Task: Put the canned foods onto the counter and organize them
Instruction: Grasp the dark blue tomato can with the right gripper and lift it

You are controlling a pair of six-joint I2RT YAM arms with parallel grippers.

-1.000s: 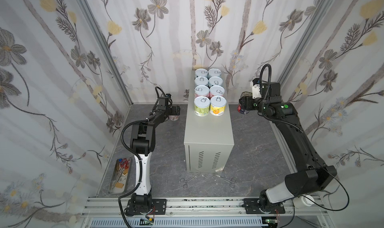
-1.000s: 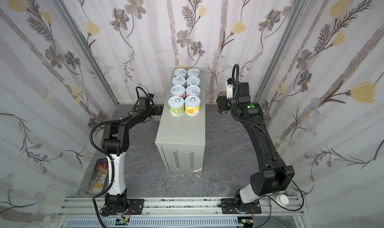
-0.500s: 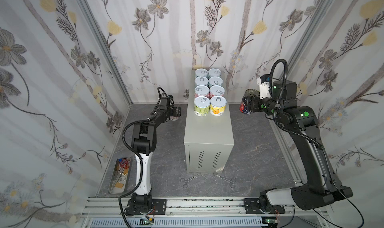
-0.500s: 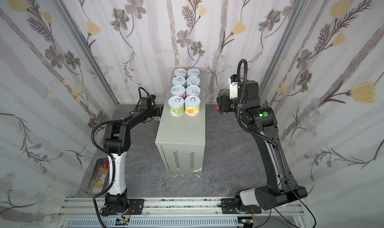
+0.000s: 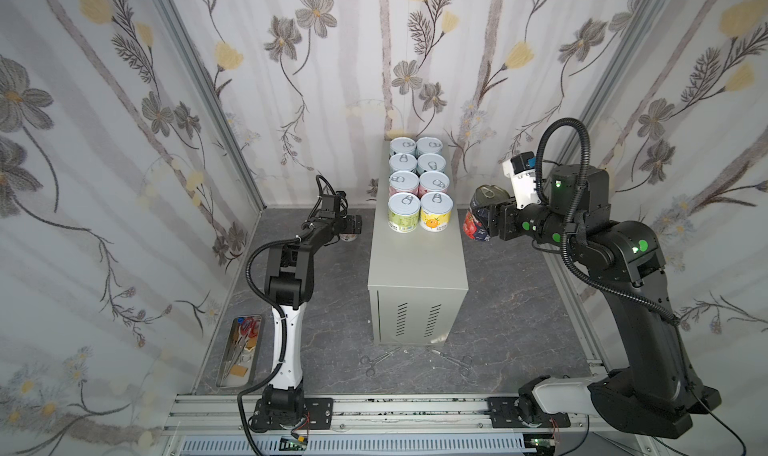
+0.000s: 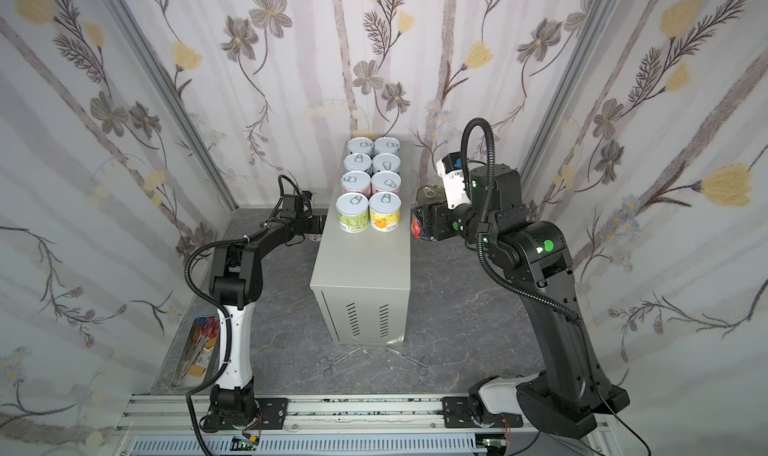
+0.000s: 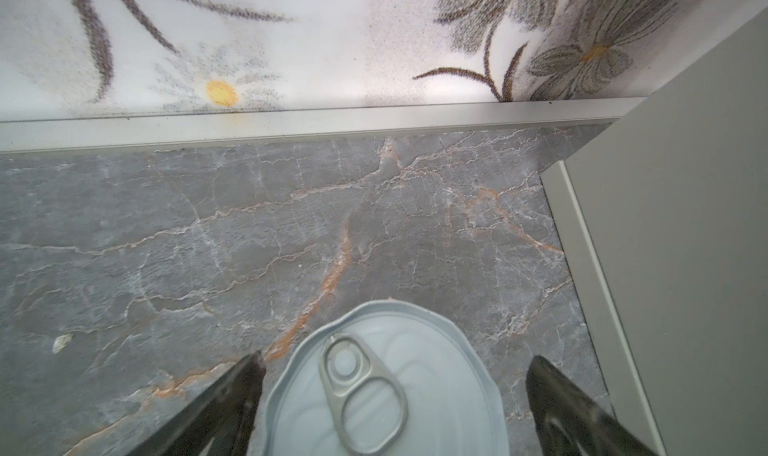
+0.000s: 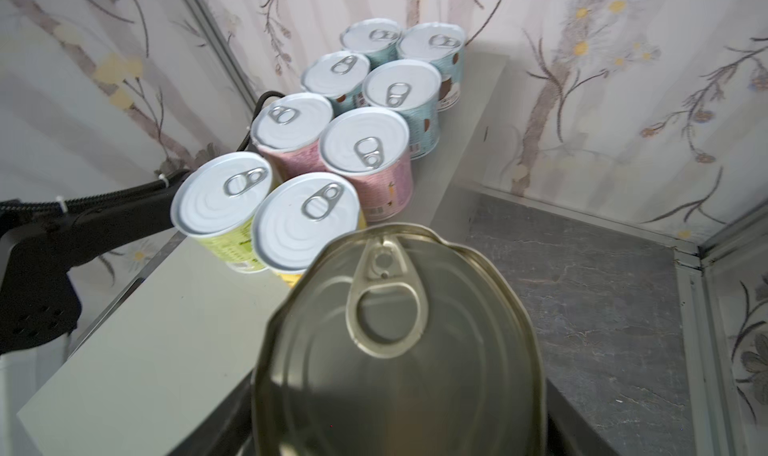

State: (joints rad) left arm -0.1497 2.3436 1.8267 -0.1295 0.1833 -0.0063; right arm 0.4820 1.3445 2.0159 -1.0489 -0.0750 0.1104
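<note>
Right gripper [image 5: 488, 221] clamps the upright tomato can [image 5: 478, 225]; counter [image 5: 415, 262] at nine o'clock (left gripper [image 7: 390, 395] gapes over a short can [image 7: 382, 391]).

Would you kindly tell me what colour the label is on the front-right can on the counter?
Yellow, with an orange fruit picture; the front-right can shows best in a top view.

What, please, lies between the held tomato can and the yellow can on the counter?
Nothing: both top views show only bare counter top between the tomato can and the yellow can.
</note>
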